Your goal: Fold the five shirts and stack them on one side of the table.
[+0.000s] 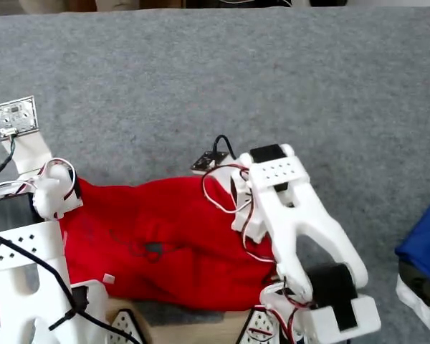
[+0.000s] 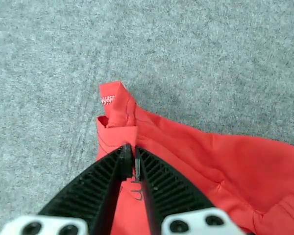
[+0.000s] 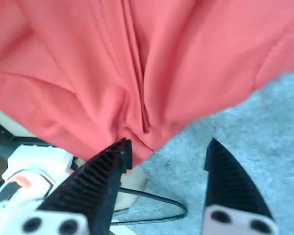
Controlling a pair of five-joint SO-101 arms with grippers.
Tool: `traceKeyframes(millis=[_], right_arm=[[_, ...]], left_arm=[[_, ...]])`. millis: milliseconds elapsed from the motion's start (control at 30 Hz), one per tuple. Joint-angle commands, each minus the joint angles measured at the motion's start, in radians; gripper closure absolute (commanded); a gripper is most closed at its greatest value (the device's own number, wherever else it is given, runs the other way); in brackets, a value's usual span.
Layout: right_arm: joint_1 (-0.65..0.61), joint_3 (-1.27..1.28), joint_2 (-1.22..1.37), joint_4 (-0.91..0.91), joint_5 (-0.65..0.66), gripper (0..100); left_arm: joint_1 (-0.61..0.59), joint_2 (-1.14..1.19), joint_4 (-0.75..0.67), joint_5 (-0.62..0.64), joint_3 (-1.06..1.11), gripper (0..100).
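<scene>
A red shirt (image 1: 158, 244) lies crumpled on the grey table cover near the front edge, between the two arms. My left gripper (image 2: 133, 164) is shut on a folded corner of the red shirt (image 2: 210, 156), at the shirt's left end in the high view. My right gripper (image 3: 166, 149) is open at the shirt's right end. One of its black fingers (image 3: 100, 171) touches the hanging edge of the red shirt (image 3: 137, 63), while the other stands over bare grey cover. Nothing is clamped between them.
A stack of folded shirts (image 1: 424, 261), blue on top of dark green and white, sits at the right edge. The grey cover (image 1: 201, 79) stretches wide behind the shirt. The wooden table edge (image 1: 193, 330) and arm bases lie in front.
</scene>
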Motion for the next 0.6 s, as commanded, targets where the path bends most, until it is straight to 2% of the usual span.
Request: traceKeyframes(millis=[0,167,433,567], right_arm=[[0.01,-0.053,-0.102,0.06,0.035,75.0],[0.007,-0.008,-0.196,0.078,0.068,79.0],[-0.14,0.163,-0.197,-0.071,0.064,81.3],[-0.153,0.186,-0.196,-0.11,0.064,81.3]], left_arm=[[-0.009,0.001,-0.017,0.003,-0.009,98],[-0.009,0.001,-0.018,0.003,-0.009,98],[-0.006,0.001,-0.018,0.003,-0.008,98],[-0.008,0.001,-0.018,0.003,-0.008,98]])
